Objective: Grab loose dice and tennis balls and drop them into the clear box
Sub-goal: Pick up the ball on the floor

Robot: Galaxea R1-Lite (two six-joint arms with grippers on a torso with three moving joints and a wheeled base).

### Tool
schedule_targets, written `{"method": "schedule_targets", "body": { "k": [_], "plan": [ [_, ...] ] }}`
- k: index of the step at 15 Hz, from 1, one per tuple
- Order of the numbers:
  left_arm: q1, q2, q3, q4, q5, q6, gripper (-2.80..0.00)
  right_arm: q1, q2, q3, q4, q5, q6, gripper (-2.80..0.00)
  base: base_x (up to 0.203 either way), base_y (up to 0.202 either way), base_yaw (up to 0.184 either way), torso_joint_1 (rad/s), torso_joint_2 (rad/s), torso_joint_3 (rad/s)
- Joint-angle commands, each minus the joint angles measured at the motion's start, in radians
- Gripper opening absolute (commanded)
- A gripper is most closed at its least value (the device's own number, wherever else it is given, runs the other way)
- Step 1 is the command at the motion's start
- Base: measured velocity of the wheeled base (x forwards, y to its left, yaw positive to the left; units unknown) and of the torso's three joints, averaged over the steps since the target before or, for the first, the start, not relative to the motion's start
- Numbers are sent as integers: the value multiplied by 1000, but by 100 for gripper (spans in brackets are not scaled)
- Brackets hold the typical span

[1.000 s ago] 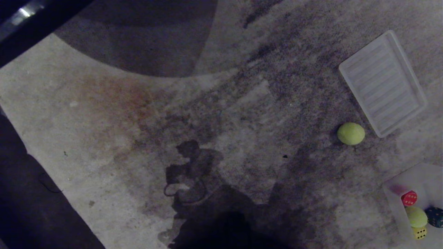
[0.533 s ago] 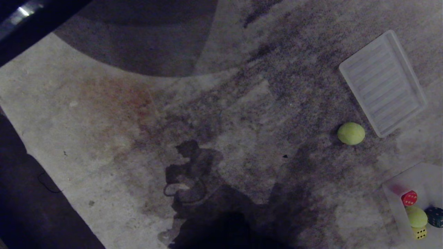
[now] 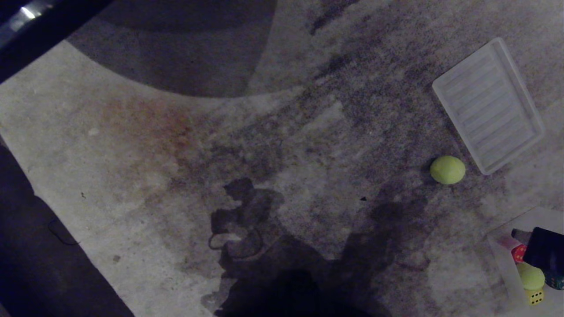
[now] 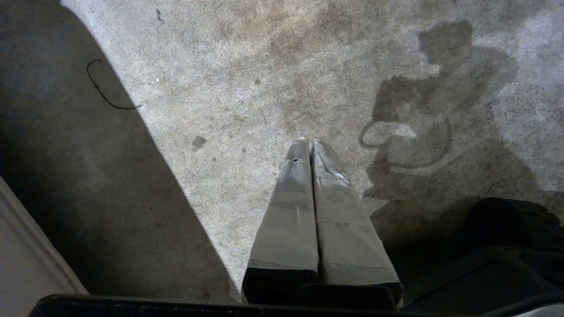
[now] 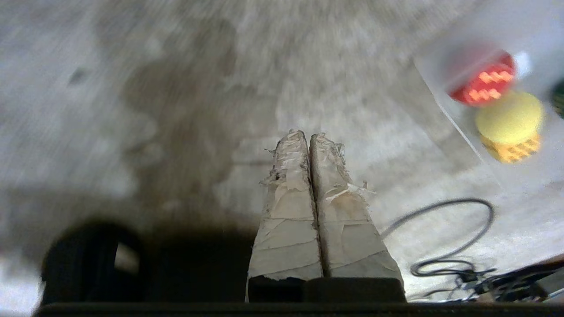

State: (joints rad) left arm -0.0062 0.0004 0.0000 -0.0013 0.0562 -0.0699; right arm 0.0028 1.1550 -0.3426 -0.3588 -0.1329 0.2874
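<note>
Tennis ball point(image 3: 447, 170) loose on carpet point(image 3: 132, 145), beside lid point(image 3: 488, 105).

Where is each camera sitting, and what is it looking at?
Head view: up on the robot's head, looking down at the carpet, a loose tennis ball, the ribbed lid and the clear box; the right arm's dark tip shows over the box.
Left wrist view: behind the left gripper, facing the carpet; its shut fingers show.
Right wrist view: behind the right gripper, facing the carpet beside the box; its shut fingers show.
Shared: head and right wrist views both show the box's red die.
</note>
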Motion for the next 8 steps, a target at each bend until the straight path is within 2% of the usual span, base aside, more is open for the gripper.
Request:
{"method": "schedule_targets", "body": {
  "k": [1,2,3,5,8],
  "plan": [
    [0,1,2,0,1,-1,-280,4,315,-25,-184,-13,18,-280,0,0,0,0,0,0],
    [0,1,2,0,1,-1,-280,5,360,-39,-236,-18,28,-280,0,0,0,0,0,0],
    [0,1,2,0,1,-1,-280,5,392,-54,-287,-17,36,0,0,0,0,0,0,0],
    [0,1,2,0,1,-1,-280,6,429,-84,-337,0,37,0,0,0,0,0,0,0],
    [0,1,2,0,1,-1,-280,6,436,-125,-340,1,20,0,0,0,0,0,0,0]
  ]
}}
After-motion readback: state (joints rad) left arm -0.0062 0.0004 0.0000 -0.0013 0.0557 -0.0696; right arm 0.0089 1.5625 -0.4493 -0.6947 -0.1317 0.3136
